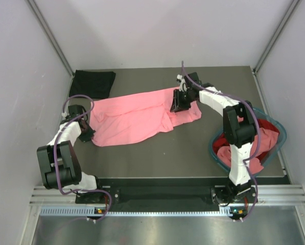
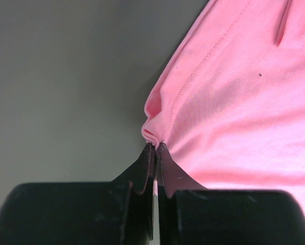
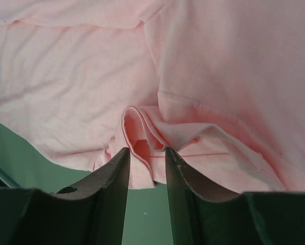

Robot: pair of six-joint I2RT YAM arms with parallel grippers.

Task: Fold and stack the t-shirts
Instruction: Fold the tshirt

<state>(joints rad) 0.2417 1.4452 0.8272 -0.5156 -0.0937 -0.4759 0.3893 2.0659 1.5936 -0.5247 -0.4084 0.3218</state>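
Observation:
A salmon pink t-shirt [image 1: 132, 117] lies spread and wrinkled across the middle of the table. My left gripper [image 1: 87, 131] is at its left corner, and the left wrist view shows the jaws [image 2: 156, 145] shut on a small pinch of the pink hem [image 2: 151, 131]. My right gripper [image 1: 179, 104] is over the shirt's upper right part. Its fingers [image 3: 146, 150] stand apart with a loose fold of pink cloth [image 3: 142, 135] between the tips, not squeezed. A black t-shirt [image 1: 93, 83] lies folded at the back left. A red t-shirt [image 1: 267, 125] is bunched in the basket.
The round teal basket [image 1: 212, 148] sits at the right, beside the right arm's base, with red and pinkish cloth heaped in it. Grey side walls close in the table on both sides. Dark bare tabletop [image 1: 157, 153] shows in front of the pink shirt.

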